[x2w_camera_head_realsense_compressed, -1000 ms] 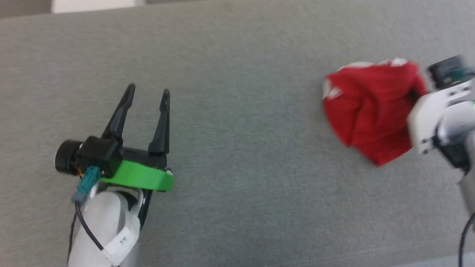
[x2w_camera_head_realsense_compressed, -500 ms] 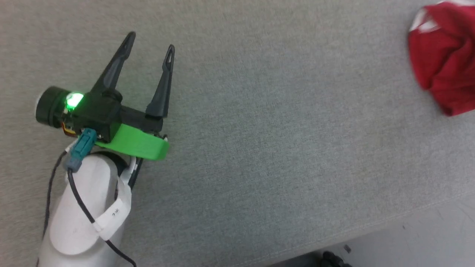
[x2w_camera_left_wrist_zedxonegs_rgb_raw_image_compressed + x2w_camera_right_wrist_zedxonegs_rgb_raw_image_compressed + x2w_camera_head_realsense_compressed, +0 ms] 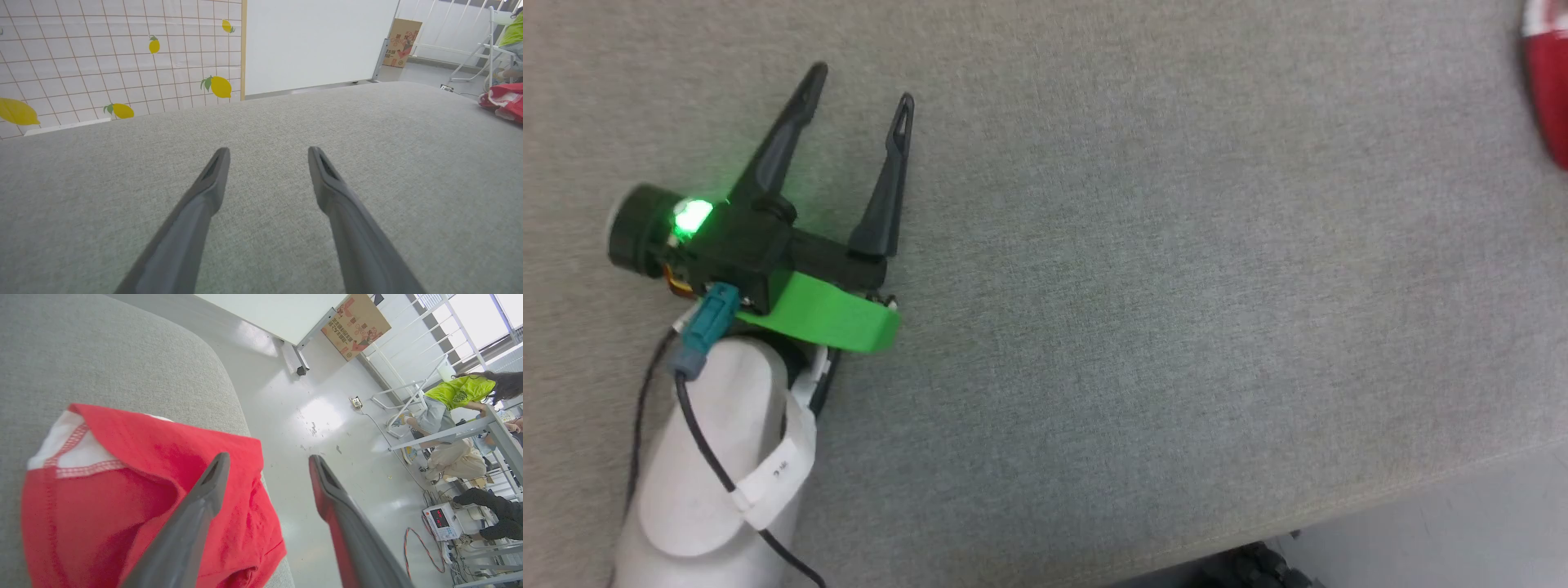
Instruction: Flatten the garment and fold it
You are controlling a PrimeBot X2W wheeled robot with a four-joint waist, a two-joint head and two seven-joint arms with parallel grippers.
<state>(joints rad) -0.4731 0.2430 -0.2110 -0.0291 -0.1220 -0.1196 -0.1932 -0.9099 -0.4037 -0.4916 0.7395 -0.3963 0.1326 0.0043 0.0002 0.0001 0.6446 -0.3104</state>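
Grey cloth covers the bench (image 3: 1143,286), where the left hand (image 3: 862,86) hovers low, its two dark fingers spread wide with nothing between them. Well off to its right, the right hand (image 3: 269,456), fingers likewise apart and gripping nothing, hangs over the garment (image 3: 122,498), a crumpled red heap with white trim lying at the bench's rounded corner. Beyond, across a glossy floor, a person (image 3: 461,392) in a lime top leans forward.

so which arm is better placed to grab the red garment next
Right. The right claw is open and points out over the crumpled red garment, close by, at the rounded edge of the grey surface. The left claw is open over bare fabric, with the garment far off to its right.
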